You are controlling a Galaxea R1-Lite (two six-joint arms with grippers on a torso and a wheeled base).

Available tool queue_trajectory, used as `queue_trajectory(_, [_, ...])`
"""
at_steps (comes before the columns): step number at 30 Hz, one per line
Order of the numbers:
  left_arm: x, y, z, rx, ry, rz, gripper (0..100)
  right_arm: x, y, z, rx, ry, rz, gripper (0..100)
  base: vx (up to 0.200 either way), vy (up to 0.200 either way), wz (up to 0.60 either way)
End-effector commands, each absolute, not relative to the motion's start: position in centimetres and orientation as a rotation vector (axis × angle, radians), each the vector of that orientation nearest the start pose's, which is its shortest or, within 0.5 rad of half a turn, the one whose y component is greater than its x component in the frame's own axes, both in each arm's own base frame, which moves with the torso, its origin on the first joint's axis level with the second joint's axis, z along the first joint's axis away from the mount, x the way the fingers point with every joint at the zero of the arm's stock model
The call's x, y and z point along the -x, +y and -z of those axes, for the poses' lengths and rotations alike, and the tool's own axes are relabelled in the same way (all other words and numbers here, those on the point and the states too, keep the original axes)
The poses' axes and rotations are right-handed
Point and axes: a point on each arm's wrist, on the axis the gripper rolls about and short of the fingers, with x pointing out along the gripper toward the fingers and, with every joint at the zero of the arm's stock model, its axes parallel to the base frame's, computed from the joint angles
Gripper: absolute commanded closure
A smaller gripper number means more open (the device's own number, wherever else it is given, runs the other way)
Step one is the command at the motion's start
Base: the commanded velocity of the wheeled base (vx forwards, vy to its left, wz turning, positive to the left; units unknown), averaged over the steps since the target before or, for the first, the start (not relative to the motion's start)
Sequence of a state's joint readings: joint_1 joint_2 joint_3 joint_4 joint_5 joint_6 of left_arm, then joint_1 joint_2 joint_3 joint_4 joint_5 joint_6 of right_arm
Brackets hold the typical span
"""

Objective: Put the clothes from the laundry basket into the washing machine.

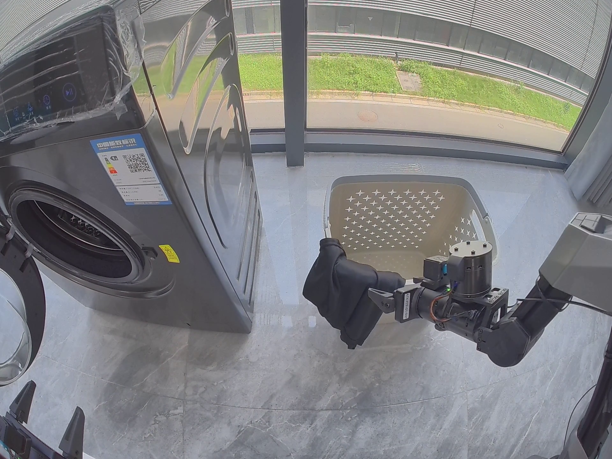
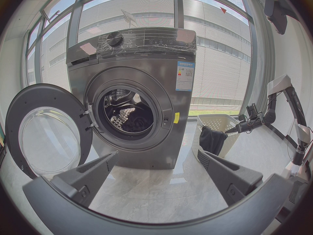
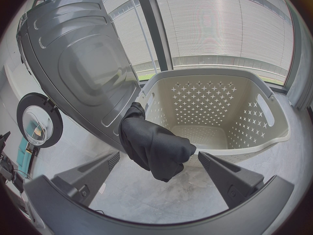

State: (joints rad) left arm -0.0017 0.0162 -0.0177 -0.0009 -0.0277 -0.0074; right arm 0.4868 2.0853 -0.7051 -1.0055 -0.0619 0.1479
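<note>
Dimly, dark heap (image 2: 135,123) inside drum (image 2: 112,101), door (image 1: 18,317) cropped

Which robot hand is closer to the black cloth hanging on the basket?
Right. The right hand sits beside the black cloth draped over the basket rim; the left hand is far off, low in front of the washing machine.

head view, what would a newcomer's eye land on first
The black garment draped over the near corner of the laundry basket, hanging down its outside, with the open right gripper right at it. To the left, the washing machine stands with its door swung wide open.
</note>
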Motion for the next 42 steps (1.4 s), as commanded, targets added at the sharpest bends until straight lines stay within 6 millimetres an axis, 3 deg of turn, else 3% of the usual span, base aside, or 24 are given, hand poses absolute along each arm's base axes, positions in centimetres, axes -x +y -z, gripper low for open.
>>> queue_trajectory(1, [2.3, -0.1, -7.6, 0.008, 0.002, 0.029, 0, -32.1, 16.8, -5.1, -0.033, 0.407, -0.391, 0, 0.0, 0.0, 0.0])
queue_trajectory(19, [2.3, -0.1, -7.6, 0.008, 0.002, 0.029, 0, -34.0, 17.7, -3.5, -0.02, 0.407, -0.445, 0, 0.0, 0.0, 0.0])
queue_trajectory(24, [2.3, -0.1, -7.6, 0.008, 0.002, 0.029, 0, -34.6, 18.0, -3.8, -0.025, 0.381, -0.447, 0, 0.0, 0.0, 0.0])
queue_trajectory(25, [2.3, -0.1, -7.6, 0.008, 0.002, 0.029, 0, -34.6, 18.0, -3.8, -0.025, 0.383, -0.447, 100, 0.0, 0.0, 0.0])
queue_trajectory(40, [2.3, -0.1, -7.6, 0.008, 0.002, 0.029, 0, -34.4, 17.7, -4.3, -0.025, 0.373, -0.444, 100, 0.0, 0.0, 0.0])
queue_trajectory(42, [2.3, -0.1, -7.6, 0.009, 0.002, 0.029, 0, -33.7, 17.6, -5.5, -0.027, 0.355, -0.452, 100, 0.0, 0.0, 0.0])
